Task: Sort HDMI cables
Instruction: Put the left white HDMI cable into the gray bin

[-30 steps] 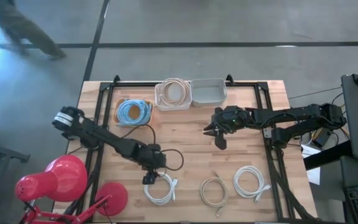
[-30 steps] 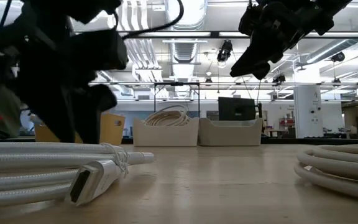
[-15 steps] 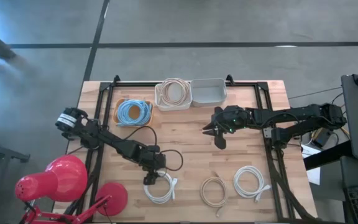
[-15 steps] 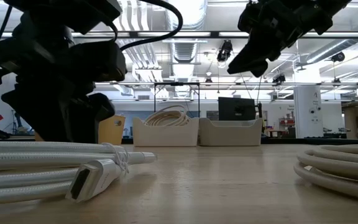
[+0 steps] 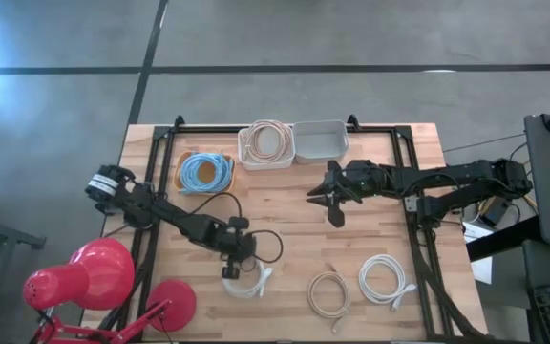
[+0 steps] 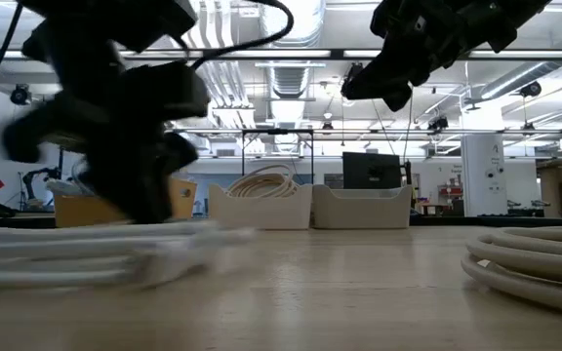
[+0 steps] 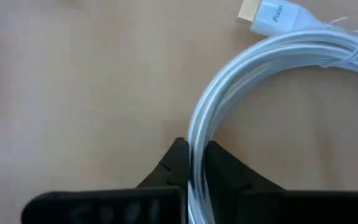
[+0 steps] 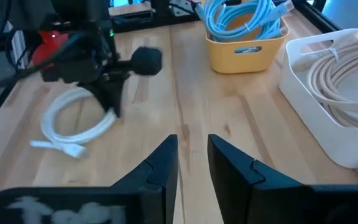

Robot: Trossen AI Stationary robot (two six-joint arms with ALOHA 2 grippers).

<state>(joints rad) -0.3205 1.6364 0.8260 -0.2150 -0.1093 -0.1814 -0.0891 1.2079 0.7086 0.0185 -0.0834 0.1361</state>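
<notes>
A white HDMI cable coil (image 5: pixel 249 284) lies near the table's front edge, left of centre, and my left gripper (image 5: pixel 229 272) is shut on its back side. A beige coil (image 5: pixel 328 292) and another white coil (image 5: pixel 386 279) lie to its right. My right gripper (image 5: pixel 323 204) hovers above the table's middle, its fingers (image 8: pixel 166 155) a little apart with nothing between them. At the back, blue cables (image 5: pixel 205 172) fill a yellow bin, and a beige coil (image 5: pixel 267 142) lies in a white bin. My left gripper pinches the white coil's bundle of turns (image 7: pixel 199 134) between its two fingers, one finger on each side of the strands. The fingers come from above, pointing down. The coil's plug end (image 7: pixel 272 15) and the rest of the loop lie low over the wood.
A second white bin (image 5: pixel 323 139) stands at the back, right of the one with the beige coil. A red lamp (image 5: pixel 94 277) sits at the front left corner. Black frame rails (image 5: pixel 418 239) run along the table's sides. Bare wood lies between the bins and the loose coils.
My left gripper has shut on the white coil's back side. The coil has shifted and drawn together under it, and shows blurred in the low view. My right gripper has drifted a little toward the table's left edge, still raised.
</notes>
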